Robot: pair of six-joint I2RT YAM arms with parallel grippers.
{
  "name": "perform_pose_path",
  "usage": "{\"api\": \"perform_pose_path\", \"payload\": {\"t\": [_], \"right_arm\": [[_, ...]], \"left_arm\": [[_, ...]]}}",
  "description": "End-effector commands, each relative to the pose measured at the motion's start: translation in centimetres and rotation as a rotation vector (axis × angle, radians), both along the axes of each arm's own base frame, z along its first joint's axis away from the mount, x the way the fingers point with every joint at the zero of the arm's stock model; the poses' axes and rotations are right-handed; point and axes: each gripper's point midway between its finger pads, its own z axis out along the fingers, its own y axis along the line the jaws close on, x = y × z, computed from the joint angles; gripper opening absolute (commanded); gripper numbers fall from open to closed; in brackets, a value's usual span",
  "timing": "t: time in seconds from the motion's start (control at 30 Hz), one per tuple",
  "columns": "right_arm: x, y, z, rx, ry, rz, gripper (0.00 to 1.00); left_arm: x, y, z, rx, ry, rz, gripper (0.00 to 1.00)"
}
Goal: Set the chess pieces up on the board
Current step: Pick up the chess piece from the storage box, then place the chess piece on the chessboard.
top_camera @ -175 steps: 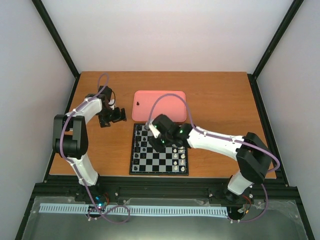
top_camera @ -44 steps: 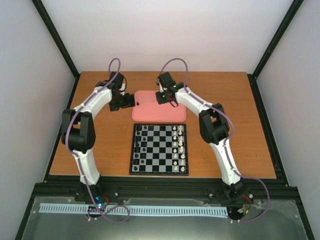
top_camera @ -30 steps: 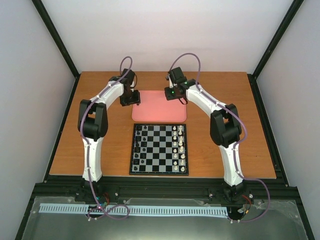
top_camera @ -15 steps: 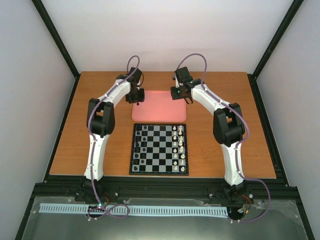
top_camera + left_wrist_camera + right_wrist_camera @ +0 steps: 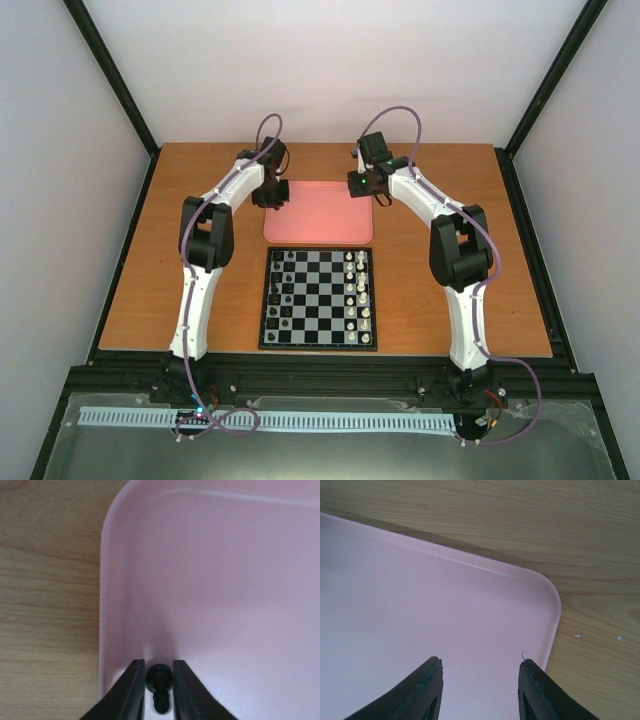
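A small black chess piece lies near the far left corner of the pink tray. My left gripper has its two fingers pressed against the piece's sides, shut on it. In the top view, the left gripper is at the tray's left edge. My right gripper hangs open over the tray's far right corner, with nothing between its fingers. The board sits nearer the arms, with black chess pieces in its left columns.
White chess pieces fill the board's right columns. The pink tray lies just beyond the board. Wooden tabletop spreads on both sides, with black frame rails along its edges.
Both arms have moved to the tray's far corners. The left jaws have narrowed onto the black piece. The right jaws have opened wider.
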Motion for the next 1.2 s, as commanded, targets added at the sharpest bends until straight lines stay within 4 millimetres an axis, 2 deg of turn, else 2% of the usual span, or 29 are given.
{"api": "perform_pose_path", "payload": {"t": [0.0,0.17,0.33,0.43,0.5,0.6,0.63,0.67,0.8,0.93,1.1,1.17], "right_arm": [[0.2,-0.7,2.2,0.027,-0.041,-0.009,0.49],[0.2,-0.8,2.0,0.028,-0.035,-0.010,0.49],[0.0,-1.0,2.0,0.024,-0.035,-0.012,0.49],[-0.3,-1.2,2.3,0.017,-0.042,-0.015,0.49],[-0.6,-1.4,2.3,0.014,-0.041,-0.015,0.49],[-1.2,-1.7,2.4,0.012,-0.034,-0.018,0.49],[-1.4,-1.8,2.5,0.015,-0.034,-0.019,0.49],[-1.6,-1.8,2.6,0.016,-0.033,-0.019,0.49],[-2.4,-2.0,2.9,0.024,-0.035,-0.017,0.49],[-3.4,-2.4,2.9,0.018,-0.025,-0.016,0.49],[-4.7,-3.1,2.7,0.001,-0.026,-0.013,0.49],[-5.2,-3.3,2.5,-0.004,-0.024,-0.010,0.49]], "left_arm": [[0.7,-0.1,0.5,0.014,-0.017,-0.005,0.14],[0.9,-0.2,0.8,0.014,-0.021,-0.006,0.01],[0.9,-0.2,2.0,0.013,-0.034,-0.014,0.01],[0.5,-0.1,4.3,0.009,-0.053,-0.024,0.01],[0.1,-0.1,6.5,0.005,-0.079,-0.036,0.01],[-1.5,-0.5,9.7,0.002,-0.106,-0.069,0.01],[-2.4,-0.7,11.3,0.001,-0.124,-0.085,0.01],[-3.6,-0.9,12.0,0.009,-0.122,-0.101,0.01],[-9.6,-2.2,13.1,0.030,-0.089,-0.155,0.01],[-16.2,-3.1,13.2,0.027,-0.043,-0.164,0.01],[-24.0,-5.8,13.0,-0.014,-0.011,-0.244,0.01],[-26.6,-6.7,12.9,-0.041,-0.005,-0.280,0.01]]}}
